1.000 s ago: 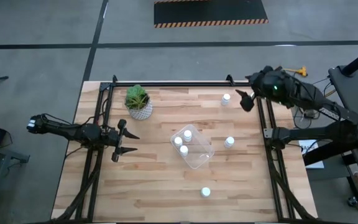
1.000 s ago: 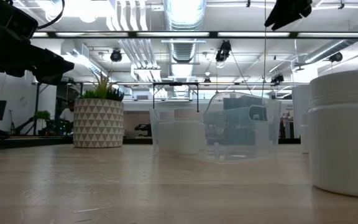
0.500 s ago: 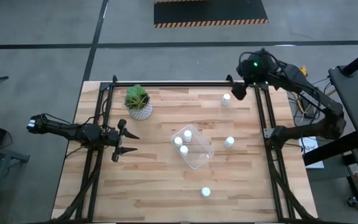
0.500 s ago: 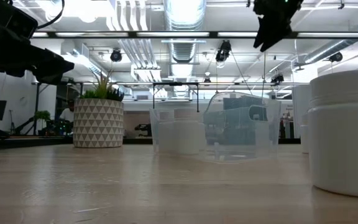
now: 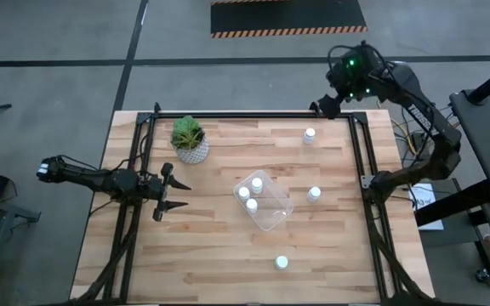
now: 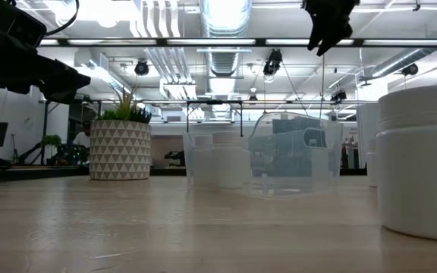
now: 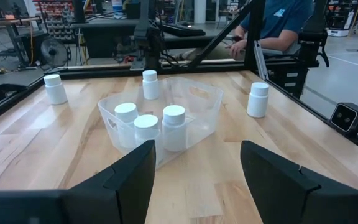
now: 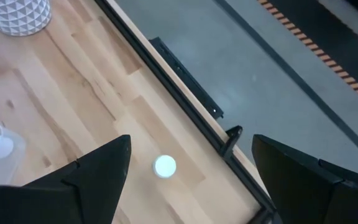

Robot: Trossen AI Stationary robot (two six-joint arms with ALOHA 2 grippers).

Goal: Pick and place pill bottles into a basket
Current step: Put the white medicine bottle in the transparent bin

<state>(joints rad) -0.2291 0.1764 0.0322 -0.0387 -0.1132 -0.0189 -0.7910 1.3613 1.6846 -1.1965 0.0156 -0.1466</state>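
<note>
The clear basket (image 5: 266,202) lies mid-table and holds three white pill bottles (image 5: 251,193), which also show in the left wrist view (image 7: 146,126). Three more bottles stand upright on the table: far right (image 5: 310,134), right of the basket (image 5: 314,194), and near edge (image 5: 282,263). My left gripper (image 5: 181,195) is open and empty left of the basket, pointing at it (image 7: 197,180). My right gripper (image 5: 325,104) is open and empty, high over the table's far right edge, with the far-right bottle (image 8: 165,166) below it.
A white patterned pot with a green plant (image 5: 190,141) stands at the far left. Black frame rails (image 5: 354,170) run along the table's left, right and far edges. A person sits beyond the table in the left wrist view (image 7: 278,25).
My right gripper has swung from over the table's far right part toward the far edge, turning as it went, and stays open and empty. The bottles and the basket have not moved.
</note>
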